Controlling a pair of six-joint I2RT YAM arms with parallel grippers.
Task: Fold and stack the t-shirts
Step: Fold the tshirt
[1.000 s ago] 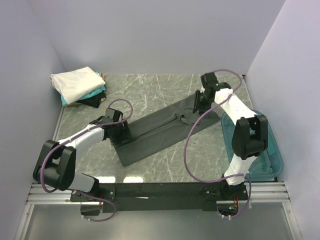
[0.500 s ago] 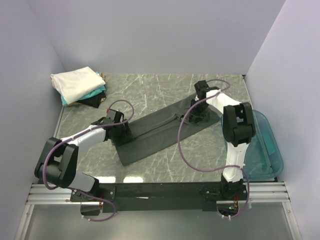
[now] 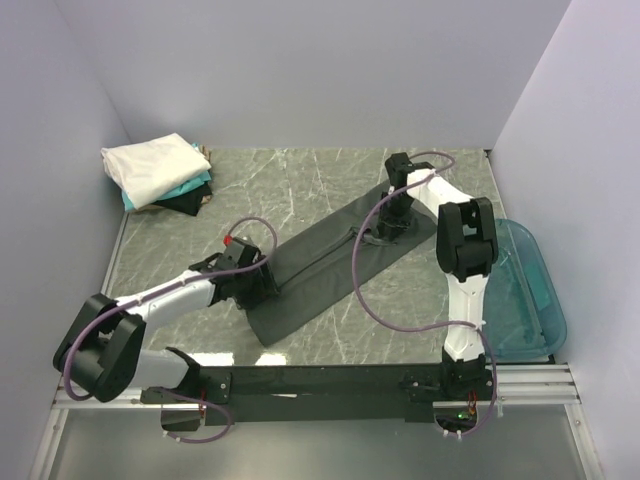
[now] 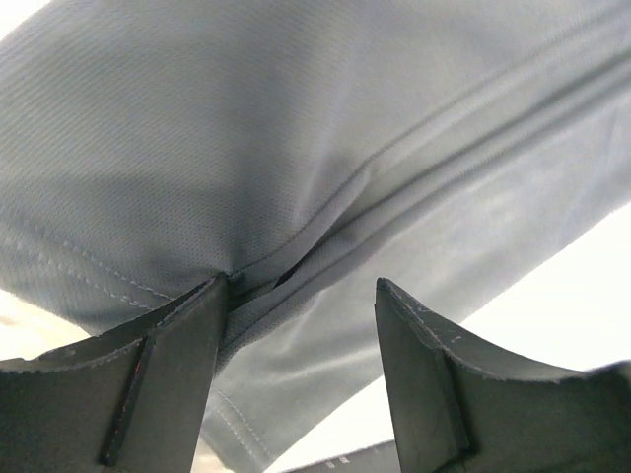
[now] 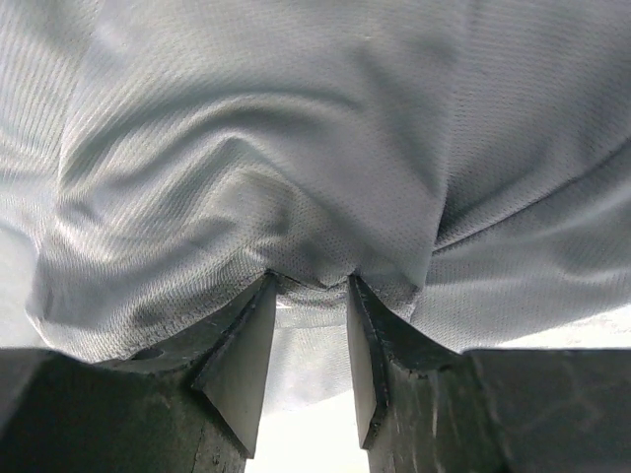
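The charcoal-grey t-shirt (image 3: 320,268) lies as a long folded strip, slantwise across the worktop (image 3: 300,180). My left pincer (image 3: 262,283) rests on the shirt's near-left end, and my right pincer (image 3: 390,222) on its far-right end, where the cloth bunches. Well beyond the shirt's left end, a folded white t-shirt (image 3: 150,168) tops a teal t-shirt (image 3: 192,186) and a black t-shirt (image 3: 180,202). A blue tub (image 3: 530,290) stands near the shirt's right end.

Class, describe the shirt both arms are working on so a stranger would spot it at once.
Look at the green marble table; across its middle, running diagonally between the left gripper and the right gripper, lies the dark grey t-shirt. Unlike the folded shirts stacked in the far left corner, it is spread out long and flat.
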